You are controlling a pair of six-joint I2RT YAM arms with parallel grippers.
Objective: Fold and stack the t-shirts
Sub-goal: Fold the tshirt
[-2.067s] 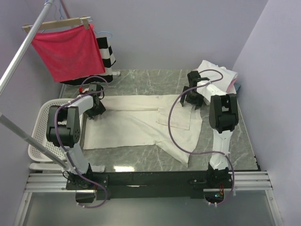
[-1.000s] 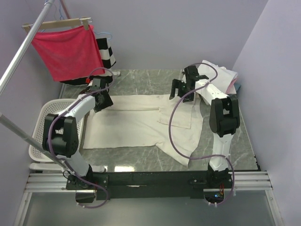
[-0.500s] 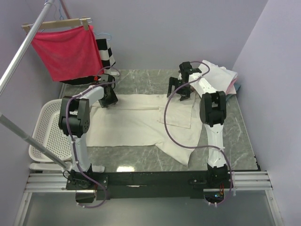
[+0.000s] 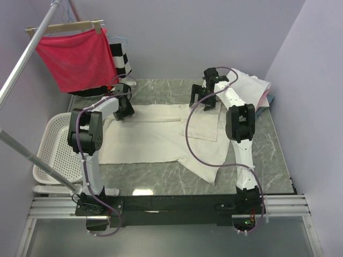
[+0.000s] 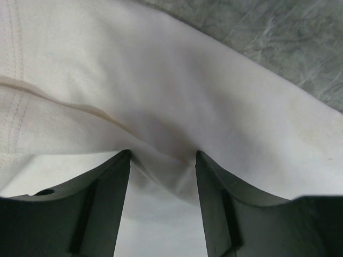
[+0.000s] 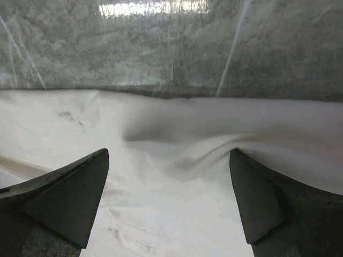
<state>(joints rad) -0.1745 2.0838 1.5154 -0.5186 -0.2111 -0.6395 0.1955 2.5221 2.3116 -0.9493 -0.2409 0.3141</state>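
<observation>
T-shirt [image 4: 155, 142], cream and creased, lies spread flat across the grey marbled worktop [image 4: 268, 160], one sleeve angled toward the near edge. A white basket [image 4: 51, 152] sits to the left, lilac walls behind. The left arm [image 4: 104, 107] and right arm [image 4: 234, 104] stretch to the shirt's far edge. The right jaws are wide, tips on cloth. The left jaws are part-way apart astride a raised fold, grip unclear.

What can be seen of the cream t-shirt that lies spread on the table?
The cream t-shirt looks like soft cotton, with stitched seams. It lies flat and sideways across the grey marbled table, one part folded over on the right arm's side and a corner pointing toward the near edge. The left gripper and the right gripper press on its far edge, where the cloth puckers between open jaws.
</observation>
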